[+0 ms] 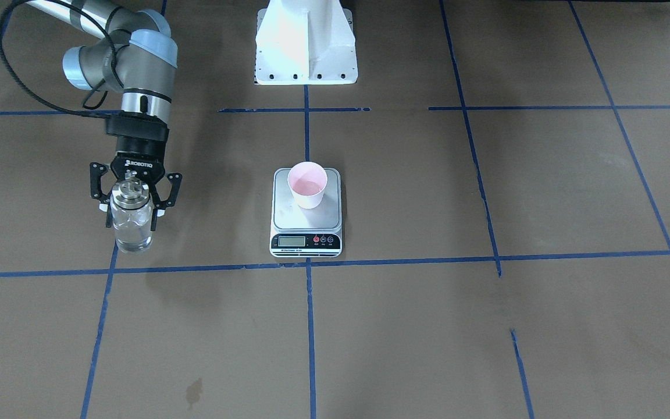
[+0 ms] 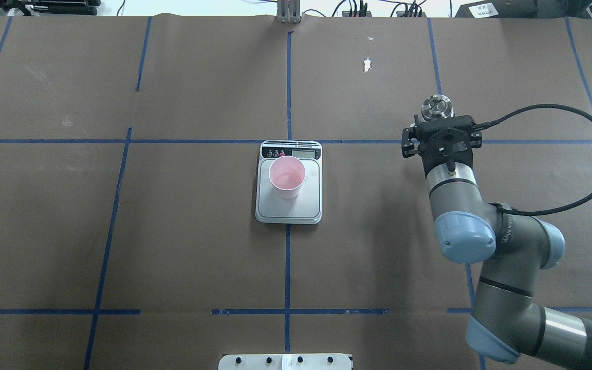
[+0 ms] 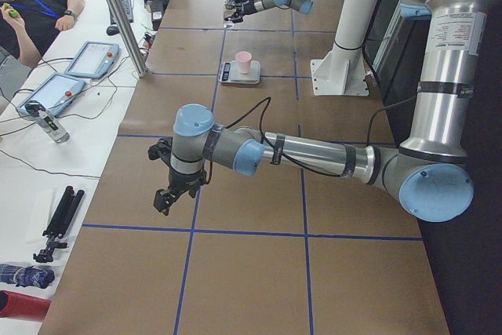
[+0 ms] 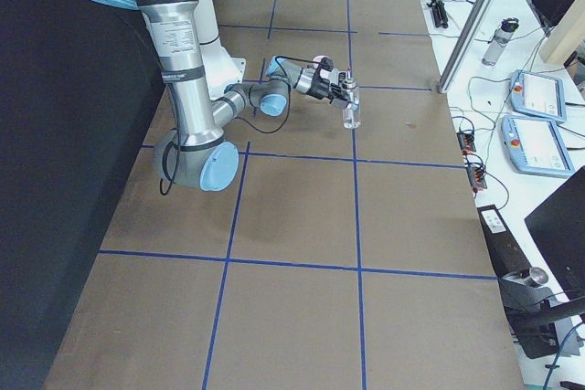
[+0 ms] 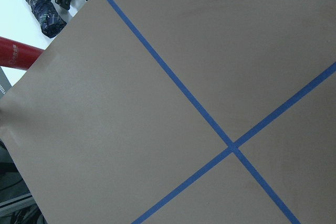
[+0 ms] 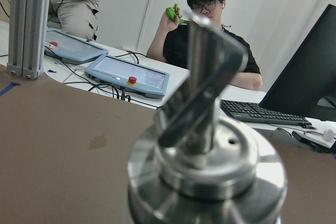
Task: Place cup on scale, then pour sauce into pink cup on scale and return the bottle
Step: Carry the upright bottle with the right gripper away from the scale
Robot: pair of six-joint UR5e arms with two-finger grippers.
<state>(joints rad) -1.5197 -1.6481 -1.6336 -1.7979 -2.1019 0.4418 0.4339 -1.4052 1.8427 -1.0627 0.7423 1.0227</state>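
The pink cup (image 1: 307,185) (image 2: 287,177) stands upright on the silver plate of the scale (image 1: 306,224) (image 2: 307,206), towards the end away from the display. The clear glass bottle (image 1: 132,224) (image 4: 352,114) is held upright above the table, a cell's width from the scale on the robot's right, with clear sauce (image 1: 132,235) inside. My right gripper (image 1: 132,216) (image 2: 440,137) holds it, its fingers on either side of the bottle's upper part. The metal spout (image 6: 202,77) fills the right wrist view. My left gripper (image 3: 166,198) hangs over bare table far from the scale; it is open.
The robot's white base (image 1: 306,41) stands behind the scale. Blue tape lines (image 5: 210,124) divide the brown table. A side bench holds tablets (image 3: 49,92) and tools, and people (image 3: 35,5) sit there. An umbrella (image 5: 42,6) lies past the table edge.
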